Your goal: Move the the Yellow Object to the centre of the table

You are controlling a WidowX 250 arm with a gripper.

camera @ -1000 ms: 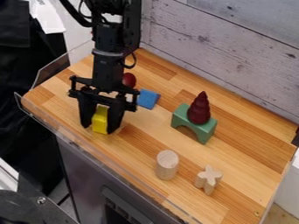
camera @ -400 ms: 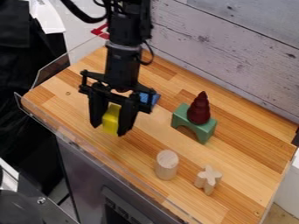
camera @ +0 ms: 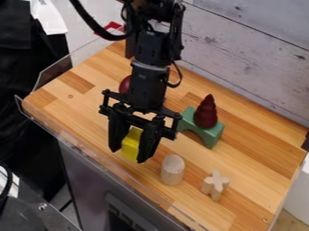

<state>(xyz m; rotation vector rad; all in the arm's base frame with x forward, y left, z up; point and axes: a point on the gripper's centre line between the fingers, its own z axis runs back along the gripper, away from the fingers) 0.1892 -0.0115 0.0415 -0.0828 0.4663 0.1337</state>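
Okay, so going left to right from the camera's side: off to the far left of the gripper [camera: 129, 154] there's a clear plastic rim [camera: 51, 74] along the edge of the wooden table [camera: 66, 106]. Behind the gripper and slightly left, a dark red roundish thing [camera: 125, 85] pokes out, part of it hidden by the arm [camera: 147, 85].

Then you get to the gripper itself, hanging down over the table left of its middle, toward the near edge. It's got the yellow block [camera: 131, 144] pinched between its fingers, one on each side, with the block a bit tilted. Can't tell whether the bottom of it touches the wood.

Just right of the gripper and a little nearer the camera, a plain wooden cylinder [camera: 172, 170] stands upright, apart from the block. Farther right and behind the fingertips is a green arch [camera: 210, 134] with a dark red cone [camera: 206, 113] sitting upright on top. Out past the cylinder, right of the gripper and nearer the camera, there's a small wooden star [camera: 215, 185].
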